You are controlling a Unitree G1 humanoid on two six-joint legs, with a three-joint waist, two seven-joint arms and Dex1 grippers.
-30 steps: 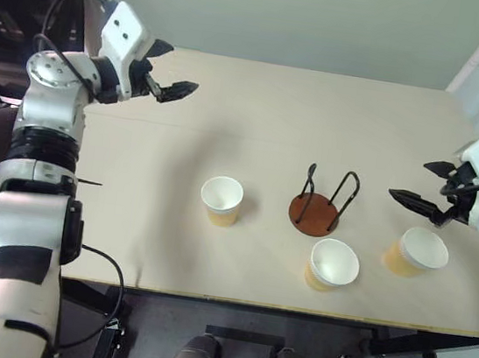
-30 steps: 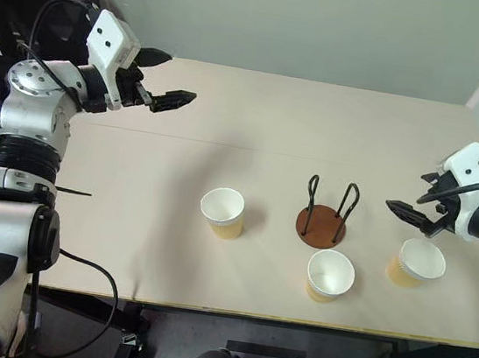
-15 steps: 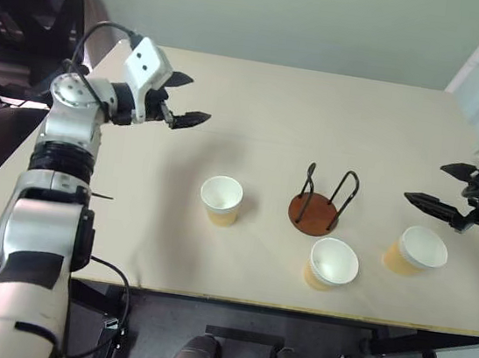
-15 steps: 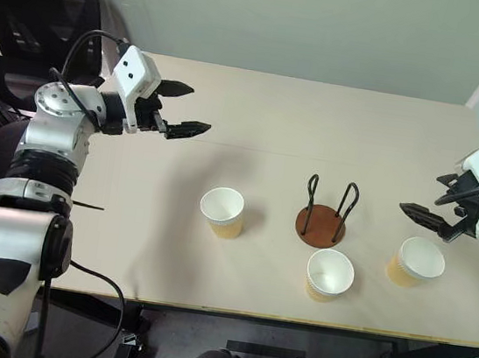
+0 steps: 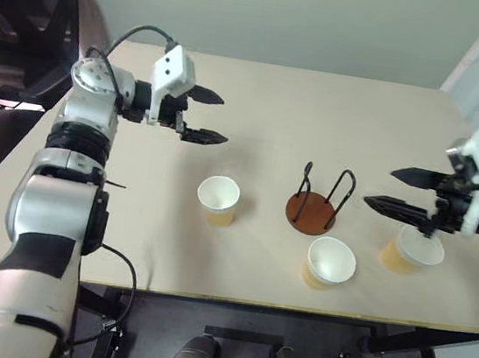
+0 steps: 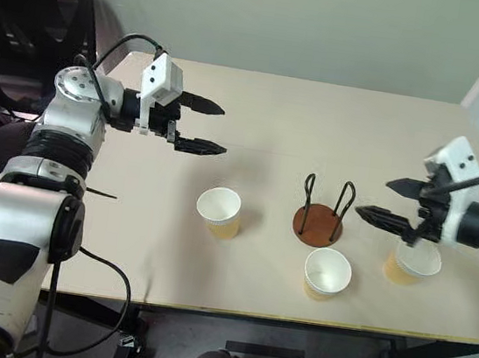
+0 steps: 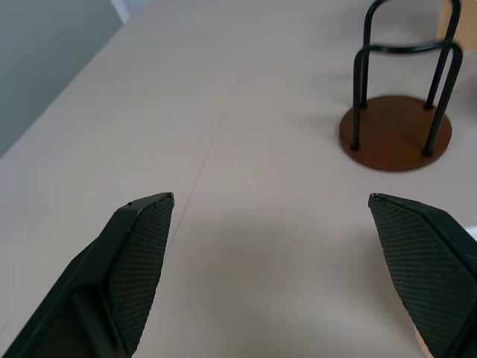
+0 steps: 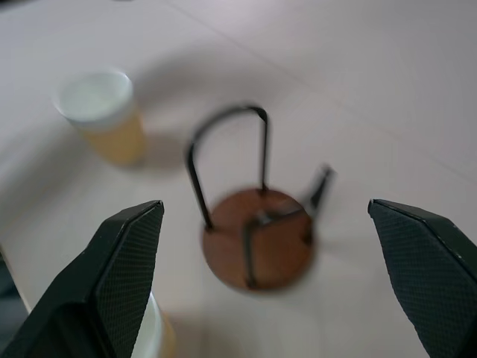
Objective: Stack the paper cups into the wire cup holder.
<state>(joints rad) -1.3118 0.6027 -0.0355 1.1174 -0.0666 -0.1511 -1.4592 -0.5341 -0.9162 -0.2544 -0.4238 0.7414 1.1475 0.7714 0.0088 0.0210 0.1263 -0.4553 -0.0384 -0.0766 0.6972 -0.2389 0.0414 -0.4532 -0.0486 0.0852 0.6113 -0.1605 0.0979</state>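
Note:
Three paper cups stand upright on the table: one left of centre (image 5: 218, 199), one near the front edge (image 5: 329, 261), and one at the right (image 5: 406, 252). The wire cup holder (image 5: 313, 208), a brown disc with two black loops, stands empty between them. My left gripper (image 5: 222, 119) hovers open behind the left cup, pointing toward the holder (image 7: 395, 133). My right gripper (image 5: 380, 186) is open above the right cup, just right of the holder. The right wrist view looks past the holder (image 8: 257, 239) to the left cup (image 8: 100, 112).
The beige table (image 5: 277, 96) reaches back to a plain wall. A black office chair (image 5: 22, 18) stands off its left side. The front edge (image 5: 232, 300) runs close to the front cup.
My left gripper has swung right and lower, from the table's far left corner to behind the left cup. My right gripper has moved left toward the holder and rolled, now over the right cup.

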